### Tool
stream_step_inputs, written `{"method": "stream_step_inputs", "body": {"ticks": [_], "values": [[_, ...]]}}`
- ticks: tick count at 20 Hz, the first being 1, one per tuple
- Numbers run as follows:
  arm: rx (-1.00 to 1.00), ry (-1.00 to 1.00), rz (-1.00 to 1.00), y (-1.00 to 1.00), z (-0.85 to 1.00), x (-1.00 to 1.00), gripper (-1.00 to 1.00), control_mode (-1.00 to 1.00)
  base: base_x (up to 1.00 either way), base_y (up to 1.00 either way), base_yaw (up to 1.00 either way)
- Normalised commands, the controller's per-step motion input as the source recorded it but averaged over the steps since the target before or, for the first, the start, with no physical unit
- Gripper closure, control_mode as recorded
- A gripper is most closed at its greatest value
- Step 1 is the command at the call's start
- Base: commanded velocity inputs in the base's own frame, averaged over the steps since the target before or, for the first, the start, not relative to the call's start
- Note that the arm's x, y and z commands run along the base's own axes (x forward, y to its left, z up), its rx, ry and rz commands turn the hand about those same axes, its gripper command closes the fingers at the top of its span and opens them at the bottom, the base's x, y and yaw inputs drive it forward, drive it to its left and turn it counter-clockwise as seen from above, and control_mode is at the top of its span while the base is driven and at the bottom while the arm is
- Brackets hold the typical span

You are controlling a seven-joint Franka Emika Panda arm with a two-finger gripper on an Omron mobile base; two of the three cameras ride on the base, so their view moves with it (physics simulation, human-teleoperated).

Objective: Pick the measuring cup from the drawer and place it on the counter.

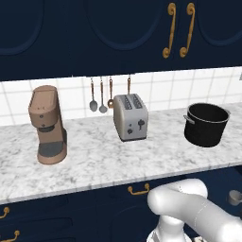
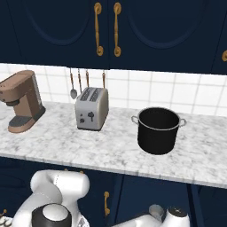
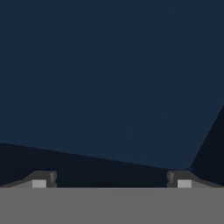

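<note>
The white-and-grey marble counter (image 1: 99,163) (image 2: 106,153) runs across both base views, above navy cabinets with gold handles. My arm bends down below the counter's front edge at the lower right of the left base view. A small grey cup-like thing (image 1: 235,197) shows there at the right edge, and a similar grey shape (image 2: 156,212) sits beside my arm in the right base view; I cannot tell whether it is the measuring cup. In the hand view my gripper (image 3: 111,181) is open, fingertips (image 3: 43,179) wide apart, facing a flat navy surface (image 3: 109,78) with nothing between them.
On the counter stand a brown coffee machine (image 1: 47,125), a silver toaster (image 1: 130,116) and a black pot (image 1: 206,124). Spoons (image 1: 97,97) hang on the tiled wall. Navy upper cabinets (image 1: 118,33) overhang the counter.
</note>
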Motion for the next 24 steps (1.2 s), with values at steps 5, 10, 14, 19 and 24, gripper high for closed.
{"method": "stream_step_inputs", "body": {"ticks": [5, 10, 14, 19, 24], "values": [[0.02, -0.01, 0.0, -0.24, 0.01, -0.15, -1.0, -1.0, 0.0, 0.0, 0.0], [0.1, -0.02, 0.0, 0.12, 0.45, 0.09, -1.0, -1.0, 0.0, 0.0, 0.0], [0.16, -0.05, 0.02, 0.33, 0.62, 0.45, -1.0, -1.0, 0.0, 0.0, 0.0], [0.17, -0.02, 0.06, 0.22, 0.4, 0.67, -1.0, -1.0, 0.0, 0.0, 0.0], [0.13, -0.02, 0.09, 0.23, 0.02, 0.74, -1.0, -1.0, 0.0, 0.0, 0.0]]}}
